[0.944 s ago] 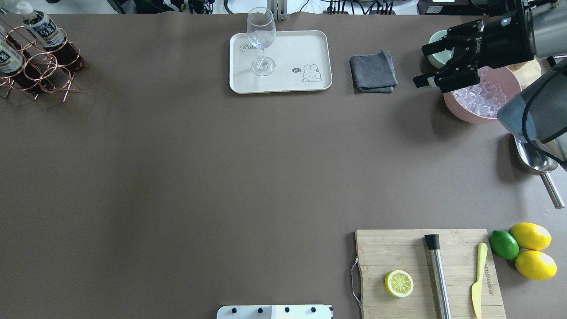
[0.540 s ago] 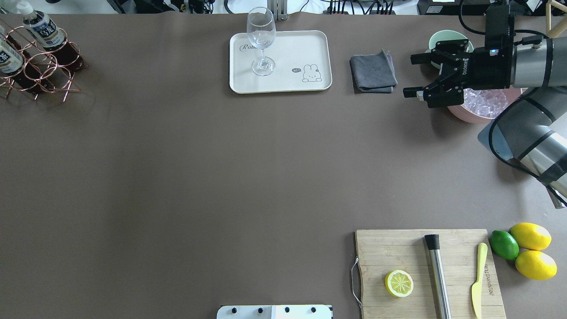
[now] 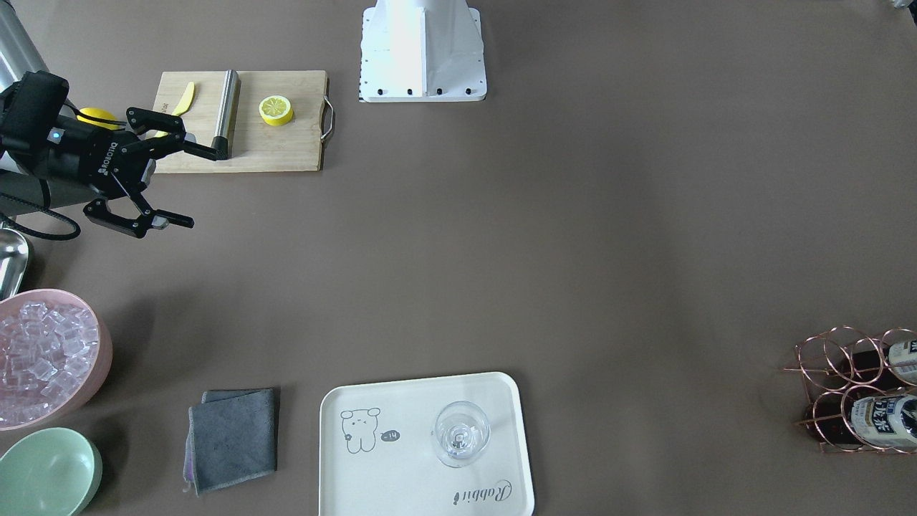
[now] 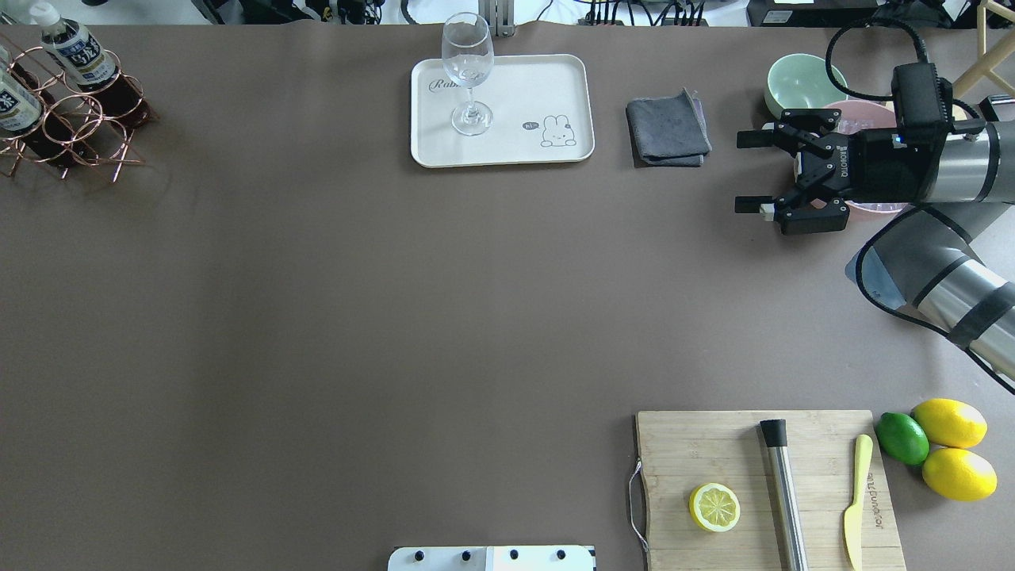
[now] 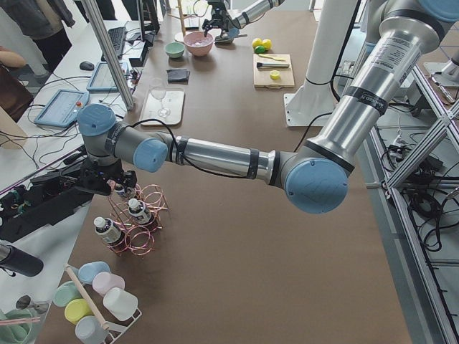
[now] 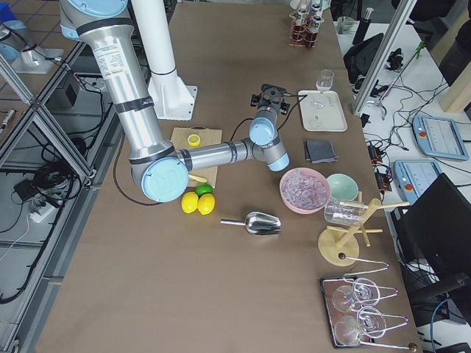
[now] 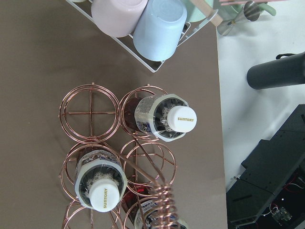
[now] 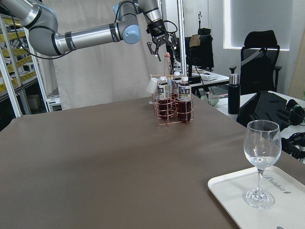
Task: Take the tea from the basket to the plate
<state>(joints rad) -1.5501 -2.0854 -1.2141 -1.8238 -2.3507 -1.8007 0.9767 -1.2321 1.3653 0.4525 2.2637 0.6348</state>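
Front-facing, right arm: the right gripper (image 3: 200, 188) hangs over the counter (image 3: 573, 215) beside the cutting board (image 3: 286, 147), its jaws spread wide and empty.
Front-facing, tea: two tea bottles (image 3: 880, 421) show inside the basket (image 3: 824, 358) at the counter's corner, well apart from the plate (image 3: 401, 473).
Front-facing, plate: a stemmed glass (image 3: 461, 433) stands on it between the bear drawing and the word "Rabbit".
Overhead, right arm: the right gripper (image 4: 744, 172) is open with nothing in it, between the grey cloth (image 4: 668, 129) and the pink ice bowl (image 4: 856, 107).
Overhead, tea: the tea bottles (image 4: 75, 49) stand upright in the basket (image 4: 87, 127) at the far left corner. The plate (image 4: 539, 87) lies at the middle of the far edge.
Left side view, left arm: the left gripper (image 5: 111, 185) is directly over the basket (image 5: 143, 229), close to a bottle cap. The jaws cannot be judged here.
Right side view: the right gripper (image 6: 268, 94) is near the plate (image 6: 324, 110), and the basket (image 6: 304, 29) is far off at the counter's end.
Left wrist, basket: the camera looks straight down on the basket (image 7: 89, 113). Three white-capped tea bottles (image 7: 178, 119) sit in its rings beside the coiled handle (image 7: 164, 210).
Right wrist, left arm: the left gripper (image 8: 165, 47) hovers above the basket (image 8: 171, 114), jaws apart and clear of the tea bottles (image 8: 184, 95).
Right wrist, plate: the stemmed glass (image 8: 259, 148) stands on the plate (image 8: 228, 191) in the foreground.
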